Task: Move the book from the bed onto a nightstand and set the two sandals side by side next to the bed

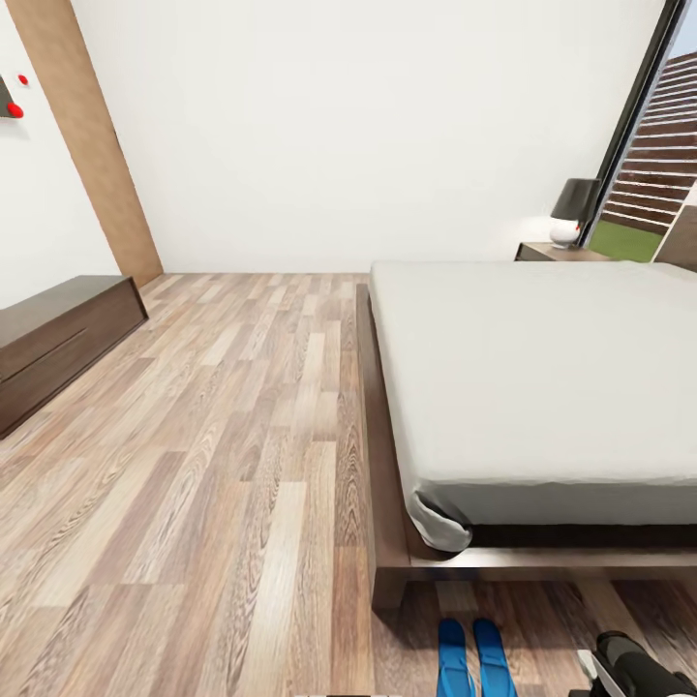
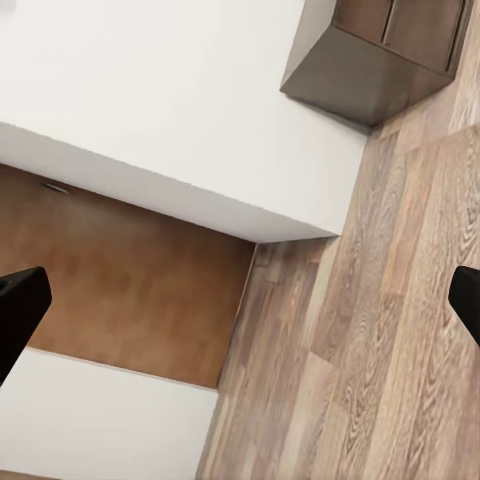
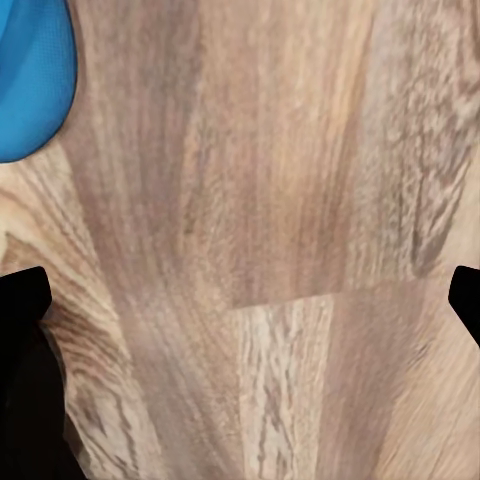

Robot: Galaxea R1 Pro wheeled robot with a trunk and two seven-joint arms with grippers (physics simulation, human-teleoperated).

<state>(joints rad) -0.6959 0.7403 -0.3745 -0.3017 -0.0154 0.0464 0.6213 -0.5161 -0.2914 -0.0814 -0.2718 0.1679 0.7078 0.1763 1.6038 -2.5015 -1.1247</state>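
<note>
Down at floor level, we saw our right pincer (image 3: 240, 290) spread wide and empty over bare floor (image 3: 300, 200), one blue sandal's rounded end (image 3: 30, 70) just beside it. From the head view the two sandals (image 1: 474, 658) lay side by side on the planks near the bed (image 1: 542, 387) foot, close to our right arm (image 1: 634, 673). We judged them light, flat and bendy, best pinched across the sole edge or by the strap. Our left pincer (image 2: 240, 290) was likewise spread, facing wall and the dresser (image 2: 380, 50). No book showed on the mattress. The far nightstand (image 1: 557, 252) carried a lamp (image 1: 571, 211); open floor lay left of the bed frame.
</note>
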